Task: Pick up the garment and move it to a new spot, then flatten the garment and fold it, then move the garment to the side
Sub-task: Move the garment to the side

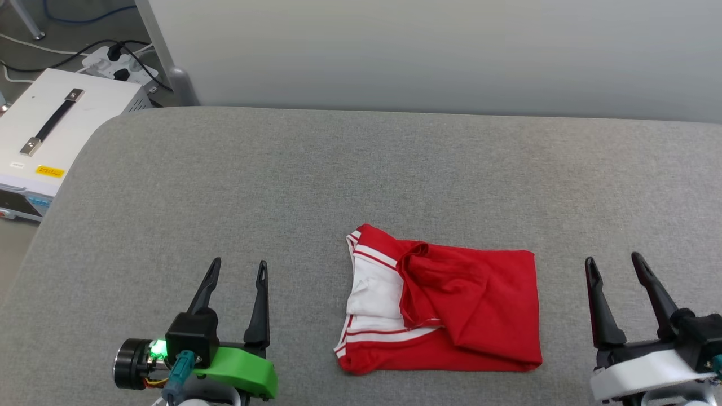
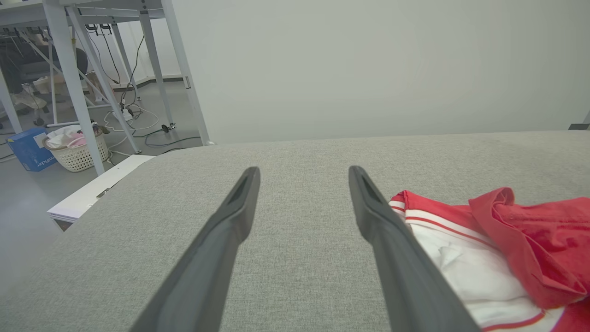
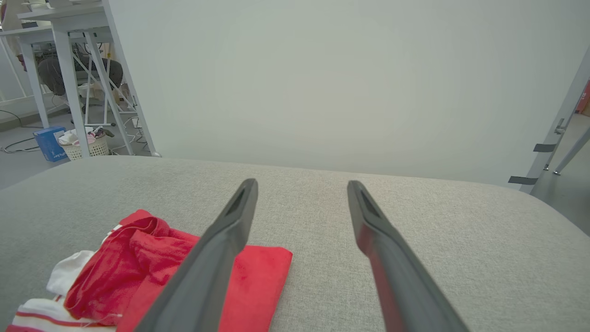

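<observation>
The garment (image 1: 451, 304) lies folded into a rough red rectangle on the grey table (image 1: 361, 169), white sleeve and striped trim showing at its left side. My left gripper (image 1: 238, 269) stands open to the left of it, nothing between its fingers. My right gripper (image 1: 613, 264) stands open to the right of it, also holding nothing. In the left wrist view the garment (image 2: 507, 249) sits right of the open left gripper (image 2: 302, 173). In the right wrist view the garment (image 3: 152, 272) lies at lower left, partly behind one finger of the open right gripper (image 3: 299, 184).
A white box with a black handle (image 1: 53, 129) and a power strip (image 1: 118, 65) sit on the floor beyond the table's left edge. A pale wall (image 1: 428, 51) stands behind the table. A laundry basket (image 2: 76, 150) stands farther off on the floor.
</observation>
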Controlling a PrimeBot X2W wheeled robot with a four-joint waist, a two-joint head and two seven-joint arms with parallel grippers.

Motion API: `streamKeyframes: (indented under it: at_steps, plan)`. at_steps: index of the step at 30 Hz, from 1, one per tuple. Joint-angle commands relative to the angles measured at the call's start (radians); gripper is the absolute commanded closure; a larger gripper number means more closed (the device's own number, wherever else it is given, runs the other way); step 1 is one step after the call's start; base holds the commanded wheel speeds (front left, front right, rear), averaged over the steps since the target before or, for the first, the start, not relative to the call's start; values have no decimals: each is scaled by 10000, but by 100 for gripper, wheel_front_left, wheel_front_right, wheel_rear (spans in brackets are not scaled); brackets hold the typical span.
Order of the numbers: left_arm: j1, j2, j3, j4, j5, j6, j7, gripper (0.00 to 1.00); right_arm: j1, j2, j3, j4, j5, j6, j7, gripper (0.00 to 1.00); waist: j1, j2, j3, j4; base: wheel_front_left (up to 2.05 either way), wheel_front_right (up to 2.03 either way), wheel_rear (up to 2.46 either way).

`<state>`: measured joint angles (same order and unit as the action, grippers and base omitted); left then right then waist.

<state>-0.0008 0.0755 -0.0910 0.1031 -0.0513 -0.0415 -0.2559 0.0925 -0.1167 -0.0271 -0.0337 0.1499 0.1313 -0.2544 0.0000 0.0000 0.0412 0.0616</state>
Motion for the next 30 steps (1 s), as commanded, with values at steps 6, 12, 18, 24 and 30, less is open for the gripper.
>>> streamKeyframes:
  at_steps: [6, 12, 18, 24, 30]
  plan:
    - [-55, -22, 6, 56, -84, -84, -59, 0, -1428, -1053, 9, -151, 137, -6, -55, 0, 0, 0, 181, 73, 0, 0, 0]
    - [-176, -63, -48, 86, -120, -95, -59, 0, -3000, -2685, 733, -121, 1249, -6, 1662, 0, 0, 0, 399, 226, 0, 0, 0]
    - [-274, -93, -25, 92, -158, -81, -59, 0, -3669, -4098, 1675, 40, 3675, -6, 5367, 0, 0, 0, 642, 342, 0, 0, 0]
    - [-464, -131, -84, 80, -182, -100, -59, 0, -3442, -4682, 2177, 355, 5735, -6, 8230, 0, 0, 0, 1004, 491, 0, 0, 0]
    - [-750, -174, -193, 89, -227, -111, -59, 0, -3188, -4664, 2606, 729, 6822, -6, 9563, 0, 0, 0, 1452, 729, 0, 0, 0]
